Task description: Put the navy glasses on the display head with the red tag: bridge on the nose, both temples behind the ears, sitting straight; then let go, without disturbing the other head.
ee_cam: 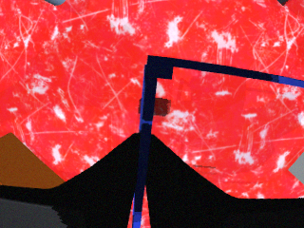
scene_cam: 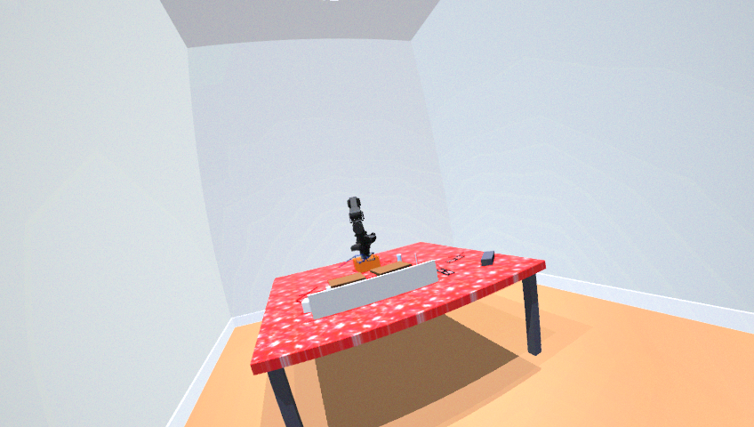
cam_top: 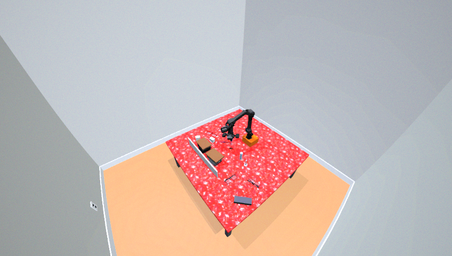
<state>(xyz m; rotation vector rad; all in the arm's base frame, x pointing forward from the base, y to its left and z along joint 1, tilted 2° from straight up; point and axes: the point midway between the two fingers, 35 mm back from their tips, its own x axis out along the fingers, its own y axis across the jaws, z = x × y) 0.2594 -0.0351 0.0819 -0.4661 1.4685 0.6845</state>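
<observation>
The navy glasses [ee_cam: 148, 85] [cam_top: 224, 142] hang in my gripper [ee_cam: 143, 138] [cam_top: 231, 141] [scene_cam: 364, 257], which is shut on them. In the wrist view the held bar runs up from between the fingertips, and one temple reaches right from its top corner. The rest of the glasses is hidden or out of view. The gripper hangs above the red table, on the arm-base side of two brown-topped dark blocks [cam_top: 203, 143] [cam_top: 215, 154]. I cannot tell the display heads or make out the red tag.
A long pale panel [cam_top: 202, 157] [scene_cam: 372, 291] stands behind the blocks. White blocks [cam_top: 212, 139] and red glasses [cam_top: 211, 134] lie near them. A white cylinder [cam_top: 241, 156], a small stand [cam_top: 245, 164], dark glasses [cam_top: 253, 183] and a dark case [cam_top: 242, 200] are further off.
</observation>
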